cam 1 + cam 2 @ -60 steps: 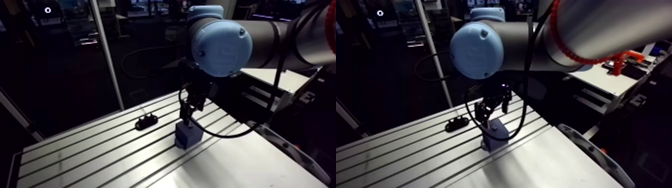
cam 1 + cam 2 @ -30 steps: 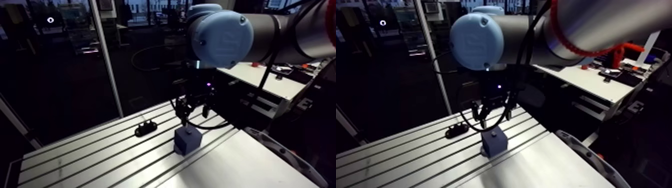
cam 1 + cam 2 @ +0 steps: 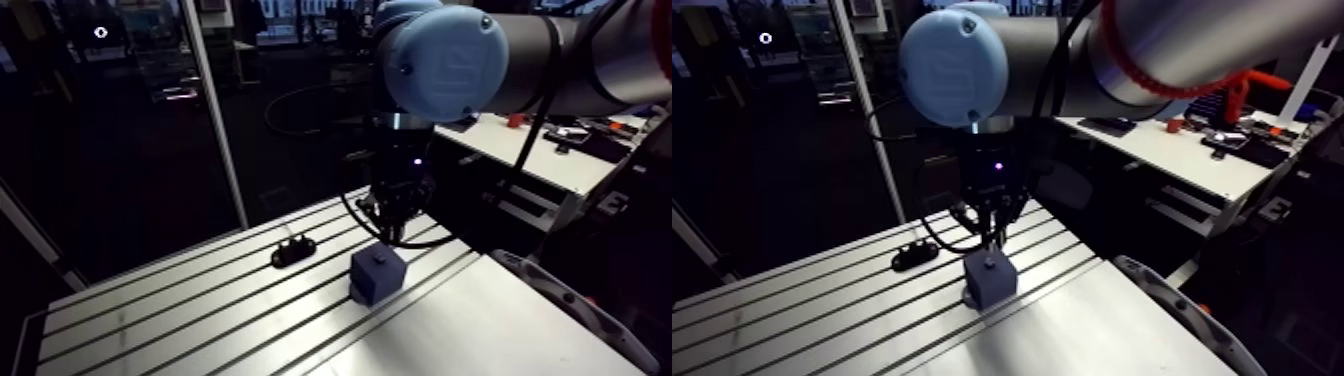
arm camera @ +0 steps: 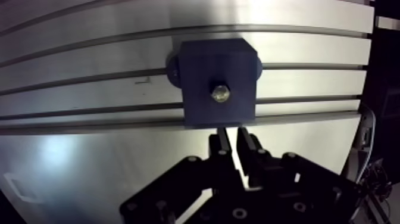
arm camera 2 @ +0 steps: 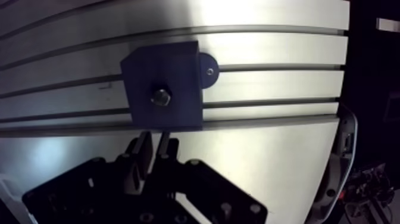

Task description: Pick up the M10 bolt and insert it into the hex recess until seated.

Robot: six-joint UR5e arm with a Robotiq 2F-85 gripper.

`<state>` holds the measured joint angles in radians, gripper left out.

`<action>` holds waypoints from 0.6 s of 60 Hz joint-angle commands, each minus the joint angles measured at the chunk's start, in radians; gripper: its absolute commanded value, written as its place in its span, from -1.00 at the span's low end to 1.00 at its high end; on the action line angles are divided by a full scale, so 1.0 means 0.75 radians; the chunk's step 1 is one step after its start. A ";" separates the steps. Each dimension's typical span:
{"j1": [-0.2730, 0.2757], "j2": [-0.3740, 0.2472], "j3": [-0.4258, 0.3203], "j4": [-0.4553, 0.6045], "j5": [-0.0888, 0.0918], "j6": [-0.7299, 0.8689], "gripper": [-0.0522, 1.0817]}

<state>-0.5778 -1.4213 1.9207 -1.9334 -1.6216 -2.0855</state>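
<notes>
So, a small black clamp-like part (image 3: 293, 250) was spotted on the slotted table (image 3: 150, 320), at roughly 10 o'clock from the dark blue block (image 3: 377, 273) and well apart from it. The M10 bolt (image 4: 220, 93) was found sitting in the middle of the block's top face, its metal end in plain view. The gripper (image 4: 233, 134) was held pointing straight down above the block's near edge, fingers pressed nearly together with nothing pinched
</notes>
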 commanded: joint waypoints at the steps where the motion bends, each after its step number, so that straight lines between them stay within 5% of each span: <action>1: 0.013 0.012 0.003 0.049 -0.001 -0.002 0.94; 36: 0.024 0.069 0.070 -0.167 -0.001 -0.070 0.98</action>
<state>-0.5605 -1.3894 1.9673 -2.0155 -1.6219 -2.1293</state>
